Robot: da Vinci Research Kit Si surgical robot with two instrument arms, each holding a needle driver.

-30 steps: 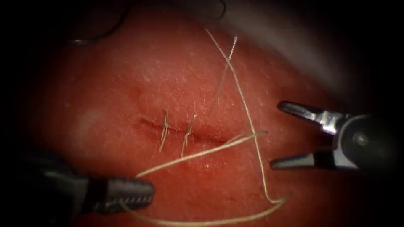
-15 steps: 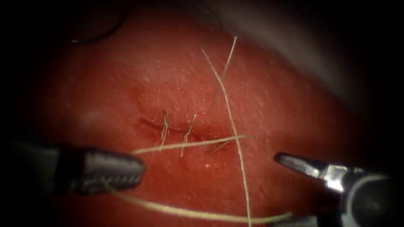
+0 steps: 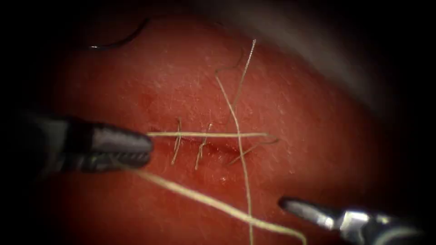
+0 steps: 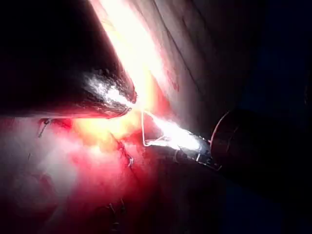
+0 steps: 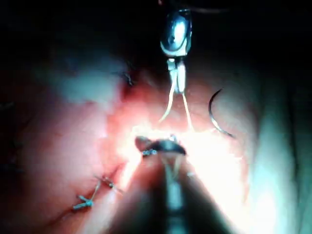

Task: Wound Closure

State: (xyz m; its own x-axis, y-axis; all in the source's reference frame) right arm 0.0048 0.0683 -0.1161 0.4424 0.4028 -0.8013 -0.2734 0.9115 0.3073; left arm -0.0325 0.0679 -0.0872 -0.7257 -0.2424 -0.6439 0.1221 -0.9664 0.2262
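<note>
Endoscope view, from above: moist red tissue (image 3: 295, 149), finely pebbled, w/ a short dark horizontal cut (image 3: 213, 145) at centre; two finished stitches (image 3: 177, 143) cross the cut's left half as short pale strands w/ frayed ends. Left tool (image 3: 147, 147), dark ribbed metal w/ tapered tip, comes in from the left; its jaws are together, clamped on the thread (image 3: 209, 134), which runs taut and straight, horizontally, from the tip across both stitches to just past the cut's right end, then bends back down-left and enters the tissue just below that end. A second, thicker-looking pale strand leaves the underside of the same tool and slopes down to the right toward the frame's lower edge; another thin strand runs roughly vertical, crossing the taut one just right of the stitches, curling at its upper end. Right tool (image 3: 290, 206), shiny steel, enters at lower right, well below the cut; one slim pointed jaw visible, the other out of frame, so cannot tell whether apart or together, nor whether it holds anything. Needle (image 3: 120, 41), thin dark curve, lies free on the tissue at upper left, far from both tools, not in the tissue. Right wrist view: the needle (image 5: 214, 114) shows as a dark arc resting on the surface, beside the left tool (image 5: 178, 83) w/ two strands hanging from its tip.
</note>
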